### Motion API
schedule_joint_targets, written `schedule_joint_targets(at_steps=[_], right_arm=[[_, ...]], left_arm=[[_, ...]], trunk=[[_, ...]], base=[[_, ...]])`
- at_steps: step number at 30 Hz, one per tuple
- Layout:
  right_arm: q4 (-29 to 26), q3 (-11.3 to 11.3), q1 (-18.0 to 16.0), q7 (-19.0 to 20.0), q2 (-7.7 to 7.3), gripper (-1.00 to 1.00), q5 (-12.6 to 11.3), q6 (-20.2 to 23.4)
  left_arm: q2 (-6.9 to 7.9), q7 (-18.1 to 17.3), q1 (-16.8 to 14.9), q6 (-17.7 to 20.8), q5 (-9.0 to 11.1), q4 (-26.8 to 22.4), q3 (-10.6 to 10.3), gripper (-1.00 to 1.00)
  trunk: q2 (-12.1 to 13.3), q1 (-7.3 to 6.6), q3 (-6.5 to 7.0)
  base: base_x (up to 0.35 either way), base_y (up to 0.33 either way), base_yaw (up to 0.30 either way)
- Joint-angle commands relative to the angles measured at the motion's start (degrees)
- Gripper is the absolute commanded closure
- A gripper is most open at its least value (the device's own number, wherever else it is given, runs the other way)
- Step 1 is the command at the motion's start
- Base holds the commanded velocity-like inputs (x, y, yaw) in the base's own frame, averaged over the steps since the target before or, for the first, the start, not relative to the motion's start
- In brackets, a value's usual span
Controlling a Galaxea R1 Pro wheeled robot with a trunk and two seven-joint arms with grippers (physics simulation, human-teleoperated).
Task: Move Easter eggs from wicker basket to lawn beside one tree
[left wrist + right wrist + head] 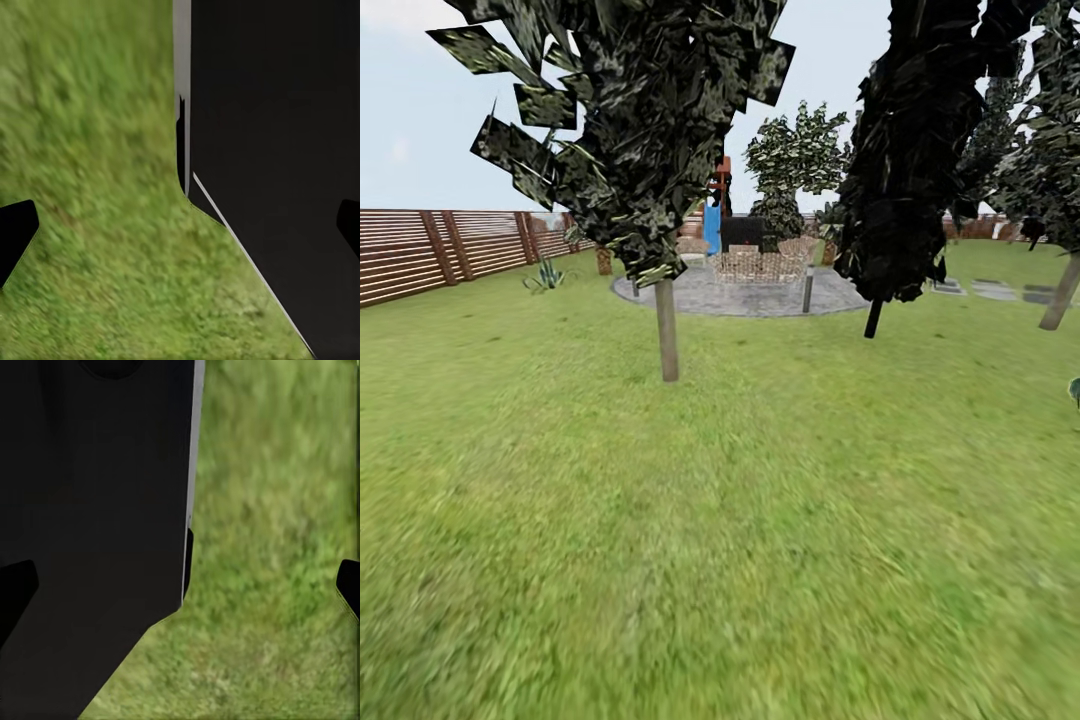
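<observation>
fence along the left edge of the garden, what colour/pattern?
Reddish-brown horizontal wooden slat fence, clearest in the head view.

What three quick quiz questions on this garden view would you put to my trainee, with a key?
1. True or false: the nearest tree has a thin, straight, pale trunk rising from the lawn.
2. What runs along the garden's left edge in the head view: (a) a hedge, (b) a slatted wooden fence, (c) a brick wall?
3. In each wrist view, what lies between the fingertips of the left gripper and the right gripper?

Key: 1 true; 2 b; 3 nothing held: grass and a dark robot body panel, with both sets of jaws wide apart.
</observation>
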Motion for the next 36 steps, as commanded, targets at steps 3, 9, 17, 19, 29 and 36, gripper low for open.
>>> schedule_joint_targets(at_steps=[3, 9, 17, 19, 29, 36], right_arm=[[0.01, 0.02, -0.01, -0.03, -0.01, -1.00, 0.29, -0.03], [0.01, 0.02, -0.01, -0.03, -0.01, -1.00, 0.29, -0.03], [0.01, 0.01, -0.01, -0.03, 0.05, -1.00, 0.09, -0.07], [0.01, -0.01, -0.01, -0.07, 0.04, -1.00, 0.07, -0.09], [0.01, -0.04, -0.01, -0.12, 0.07, -1.00, 0.06, -0.08], [0.01, 0.01, -0.01, -0.12, 0.08, -1.00, 0.10, -0.03]], left_arm=[[0.01, -0.04, 0.04, -0.01, -0.01, -0.11, 0.00, -1.00], [0.01, -0.04, 0.04, -0.02, -0.01, -0.11, 0.00, -1.00], [0.01, -0.04, 0.04, -0.02, -0.01, -0.11, 0.00, -1.00], [0.01, -0.04, 0.04, -0.02, -0.01, -0.11, 0.00, -1.00], [0.01, -0.04, 0.04, -0.02, -0.01, -0.11, 0.00, -1.00], [0.01, -0.04, 0.04, -0.02, -0.01, -0.11, 0.00, -1.00]], trunk=[[-0.01, 0.04, -0.03], [-0.01, 0.04, -0.03], [-0.01, 0.04, -0.03], [-0.01, 0.04, -0.03], [-0.01, 0.04, -0.03], [-0.01, 0.04, -0.03]], base=[[0.341, 0.000, 0.000], [0.341, 0.000, 0.000], [0.341, 0.000, 0.000], [0.341, 0.000, 0.067], [0.341, 0.000, 0.236], [0.341, 0.000, 0.256]])
